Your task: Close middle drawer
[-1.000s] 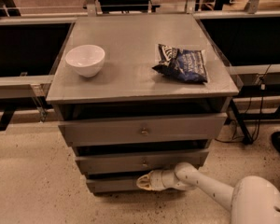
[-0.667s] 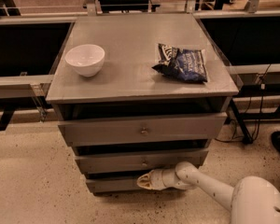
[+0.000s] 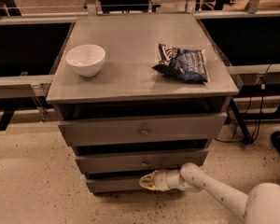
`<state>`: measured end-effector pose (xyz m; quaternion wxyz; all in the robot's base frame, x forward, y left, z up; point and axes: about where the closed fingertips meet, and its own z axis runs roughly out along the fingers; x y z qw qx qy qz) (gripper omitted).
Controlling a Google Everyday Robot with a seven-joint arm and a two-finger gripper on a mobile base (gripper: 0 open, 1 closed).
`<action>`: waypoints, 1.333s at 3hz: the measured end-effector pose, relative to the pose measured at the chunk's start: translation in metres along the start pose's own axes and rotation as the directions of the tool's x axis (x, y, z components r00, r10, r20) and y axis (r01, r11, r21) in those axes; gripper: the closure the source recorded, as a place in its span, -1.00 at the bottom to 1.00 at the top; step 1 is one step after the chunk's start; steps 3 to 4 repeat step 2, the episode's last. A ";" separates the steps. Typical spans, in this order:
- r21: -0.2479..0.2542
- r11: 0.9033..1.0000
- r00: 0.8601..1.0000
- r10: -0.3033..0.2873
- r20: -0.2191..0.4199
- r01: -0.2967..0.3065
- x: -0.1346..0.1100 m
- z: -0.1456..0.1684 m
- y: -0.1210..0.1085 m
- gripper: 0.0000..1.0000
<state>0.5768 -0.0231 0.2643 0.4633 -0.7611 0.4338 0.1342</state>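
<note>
1. Grey wooden middle drawer (image 3: 107, 163), slim-fronted with a tiny round knob, juts slightly from the cabinet (image 3: 130, 64).
2. Pale, rounded gripper (image 3: 143, 181) sits just below its front; it is closed.

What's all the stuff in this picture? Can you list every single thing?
cabinet: one, grey, middle of the picture
bowl: one, white, left side of the cabinet top
snack bag: one, dark blue, right side of the cabinet top
top drawer: one, grey with a brass knob, pulled out a little
middle drawer: one, grey with a small knob, under the top drawer, pulled out a little
bottom drawer: one, grey, lowest, no knob showing
floor: one, pale and speckled, under the cabinet
arm: one, white, reaching in from the lower right
claw: one, pale, low in front of the bottom drawer, just below the middle drawer
</note>
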 end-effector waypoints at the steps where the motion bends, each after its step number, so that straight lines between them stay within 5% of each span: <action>1: 0.009 1.000 0.998 0.003 -0.057 -0.003 -0.015 -0.043 0.019 1.00; 2: -0.012 1.000 0.999 0.007 -0.035 -0.007 -0.031 -0.037 0.035 0.64; 4: -0.012 1.000 0.999 0.007 -0.035 -0.007 -0.031 -0.037 0.035 0.64</action>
